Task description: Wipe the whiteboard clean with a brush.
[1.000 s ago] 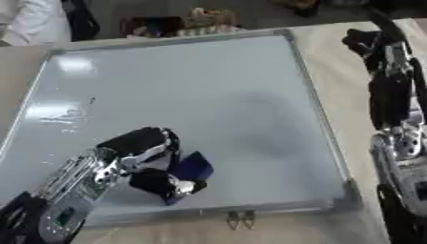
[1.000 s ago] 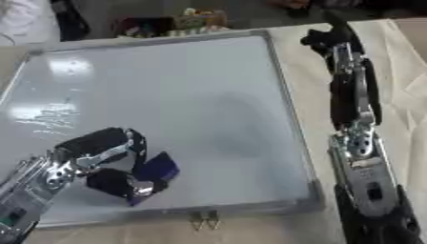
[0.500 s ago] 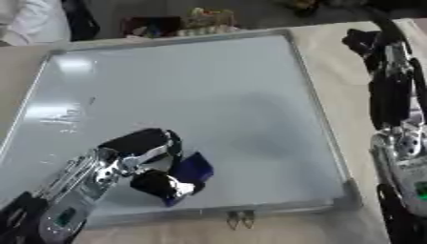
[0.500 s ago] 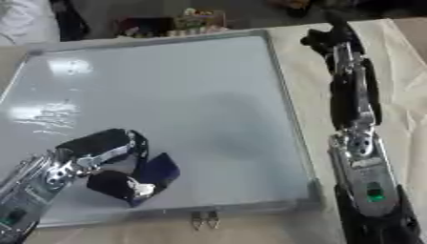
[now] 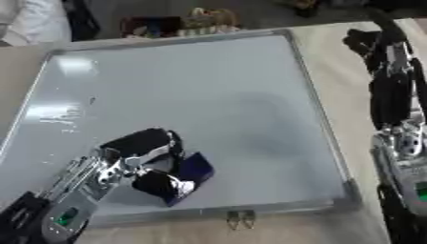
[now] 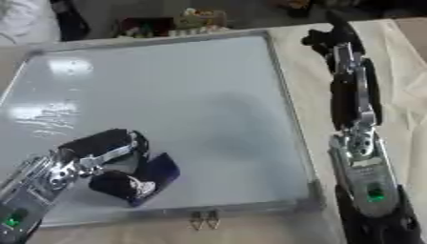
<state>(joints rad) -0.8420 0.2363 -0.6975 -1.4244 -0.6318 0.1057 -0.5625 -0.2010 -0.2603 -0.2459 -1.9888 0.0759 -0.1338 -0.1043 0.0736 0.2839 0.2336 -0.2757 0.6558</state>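
Observation:
A large whiteboard (image 5: 192, 90) with a silver frame lies flat on the table. Faint marks show on it at the left (image 5: 90, 101). My left hand (image 5: 146, 159) rests on the board's lower left part, fingers and thumb curled round a dark blue brush (image 5: 193, 170) that lies against the surface. My right arm runs up the right side beside the board. Its right hand (image 6: 327, 35) sits off the board's upper right corner, dark and open, with nothing seen in it.
Small items and a box (image 5: 179, 21) stand beyond the board's far edge. A person's white sleeve (image 5: 29, 21) shows at the top left. Metal clips (image 5: 240, 218) hang at the board's near edge. Beige cloth (image 6: 404, 100) covers the table to the right.
The left hand and brush have barely shifted on the board. The right arm has not moved.

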